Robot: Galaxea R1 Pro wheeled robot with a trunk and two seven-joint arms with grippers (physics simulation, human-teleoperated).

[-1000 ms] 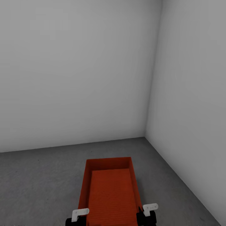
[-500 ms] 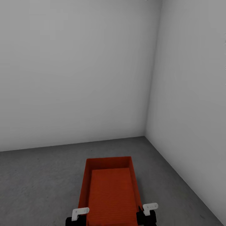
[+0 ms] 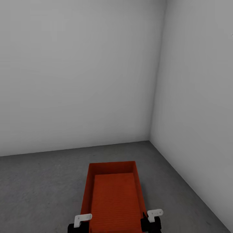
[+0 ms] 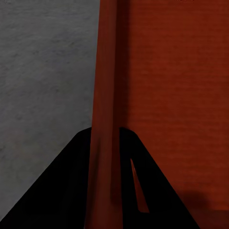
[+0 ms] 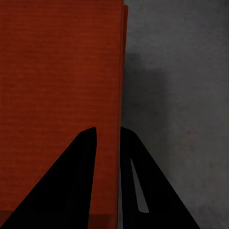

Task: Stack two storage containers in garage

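Nearest the camera, at the bottom edge of the head view, the left gripper (image 3: 78, 225) and right gripper (image 3: 151, 220) are sitting where they were a second ago, one at each long side of the orange-red storage container (image 3: 112, 197). Each pair of jaws is pinching a thin side wall between its dark fingers (image 4: 71, 191), as both wrist views are showing; the right gripper (image 5: 107, 181) is clamping the opposite wall. Nothing is differing visibly from the earlier frames. Whether the container is touching the dark concrete floor (image 3: 38, 187) I cannot tell. Beyond, two plain grey-white walls (image 3: 77, 71) are meeting in a corner.
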